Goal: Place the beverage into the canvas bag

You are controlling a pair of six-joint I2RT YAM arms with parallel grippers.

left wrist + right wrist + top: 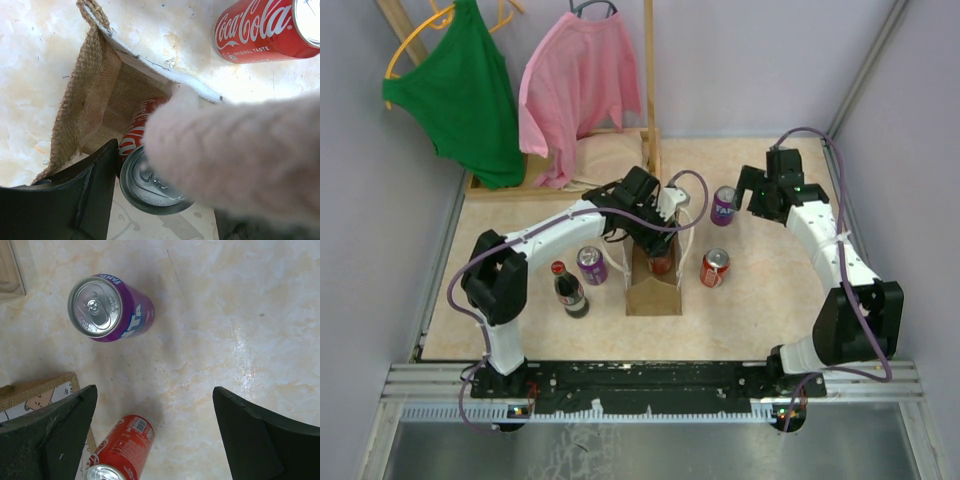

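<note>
The canvas bag (653, 285) stands upright at the table's middle, its white rope handles raised. My left gripper (656, 238) is right over its mouth, shut on a red Coke can (661, 264). In the left wrist view the can (150, 175) hangs tilted with its lower end inside the bag's burlap opening (95, 105). It lies against my black left finger (80, 200). A blurred white rope handle (240, 150) hides the other finger. My right gripper (758, 195) is open and empty above the table, beside a purple Fanta can (723, 205).
A second Coke can (714, 267) stands right of the bag, and also shows in the right wrist view (120, 450). A purple can (592, 264) and a cola bottle (569, 290) stand to the bag's left. Green and pink shirts hang at the back left over a wooden tray (620, 150).
</note>
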